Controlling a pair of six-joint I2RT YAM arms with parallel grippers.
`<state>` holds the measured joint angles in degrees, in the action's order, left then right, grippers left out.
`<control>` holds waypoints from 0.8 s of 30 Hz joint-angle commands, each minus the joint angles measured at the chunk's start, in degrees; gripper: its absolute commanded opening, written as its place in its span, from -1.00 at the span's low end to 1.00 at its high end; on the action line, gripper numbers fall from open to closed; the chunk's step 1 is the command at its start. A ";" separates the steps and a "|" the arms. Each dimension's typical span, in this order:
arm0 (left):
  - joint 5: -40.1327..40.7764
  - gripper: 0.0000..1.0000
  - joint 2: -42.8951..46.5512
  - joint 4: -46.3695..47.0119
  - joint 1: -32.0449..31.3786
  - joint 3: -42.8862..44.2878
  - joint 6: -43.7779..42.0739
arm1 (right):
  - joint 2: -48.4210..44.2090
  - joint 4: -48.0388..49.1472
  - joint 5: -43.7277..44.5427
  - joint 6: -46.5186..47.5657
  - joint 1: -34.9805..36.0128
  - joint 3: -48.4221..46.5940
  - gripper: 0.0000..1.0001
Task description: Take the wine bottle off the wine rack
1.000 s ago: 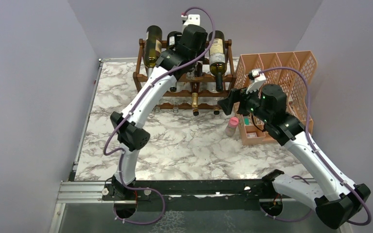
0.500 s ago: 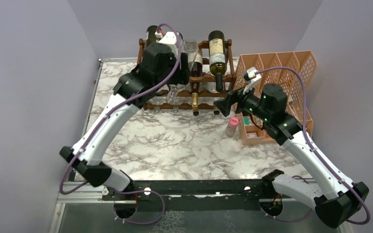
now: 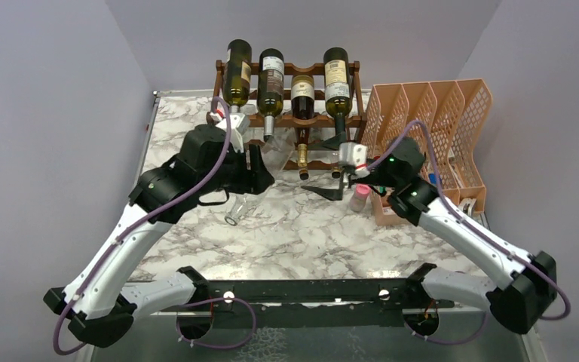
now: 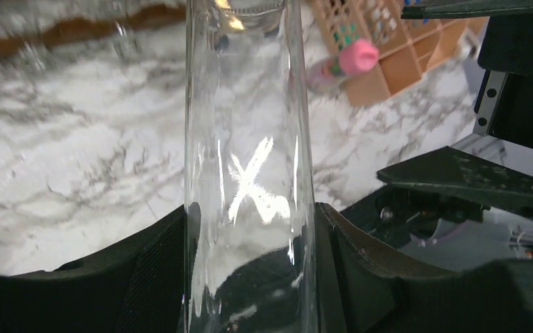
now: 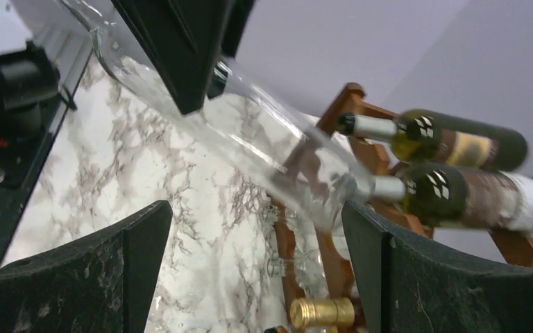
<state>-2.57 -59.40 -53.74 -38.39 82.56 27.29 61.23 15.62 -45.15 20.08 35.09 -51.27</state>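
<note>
Clamped slantwise in the left pincer [image 4: 250, 236] above the marble tabletop [image 3: 309, 234], the clear wine bottle [image 4: 246, 104] risks slipping free, while the right pincer [image 5: 257, 263] gapes apart nearby.

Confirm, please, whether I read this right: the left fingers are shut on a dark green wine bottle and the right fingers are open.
Not quite: the wine bottle in the left fingers is clear glass, not dark green; the left wrist view shows it. The right fingers are open.

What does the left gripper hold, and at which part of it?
The left gripper pinches the clear glass bottle at its tapering middle part; the right gripper holds nothing.
</note>
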 commanded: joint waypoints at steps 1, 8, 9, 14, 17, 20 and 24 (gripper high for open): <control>-6.54 -1.00 -0.11 -1.68 -0.10 -6.77 5.41 | 7.06 -2.29 -1.17 23.54 7.39 -2.50 0.89; -8.49 -1.00 -1.00 -1.59 -0.10 -11.65 5.67 | 16.80 -5.85 -2.38 36.71 13.02 -2.30 0.85; -8.77 -1.00 -1.23 -1.60 -0.06 -11.94 5.60 | 17.94 -5.74 -2.77 37.53 13.30 -1.89 0.86; -9.15 -1.00 -2.87 -1.56 -0.11 -12.43 5.20 | 23.20 -1.12 -2.04 38.47 15.82 -1.00 0.81; -9.18 -1.00 -3.86 -1.55 -0.10 -12.46 5.36 | 25.41 5.74 -1.97 37.09 17.31 1.35 0.69; -8.78 -0.98 -4.69 -1.55 -0.12 -12.45 5.77 | 26.34 15.92 -1.73 31.96 17.63 5.12 0.48; -8.57 -0.80 -5.48 -1.55 -0.10 -11.89 6.23 | 26.95 28.86 -0.26 26.10 17.64 10.92 0.09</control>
<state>-10.35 -65.08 -59.90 -38.52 69.14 32.38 86.89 29.30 -45.10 52.56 51.59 -44.91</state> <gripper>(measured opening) 0.626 0.619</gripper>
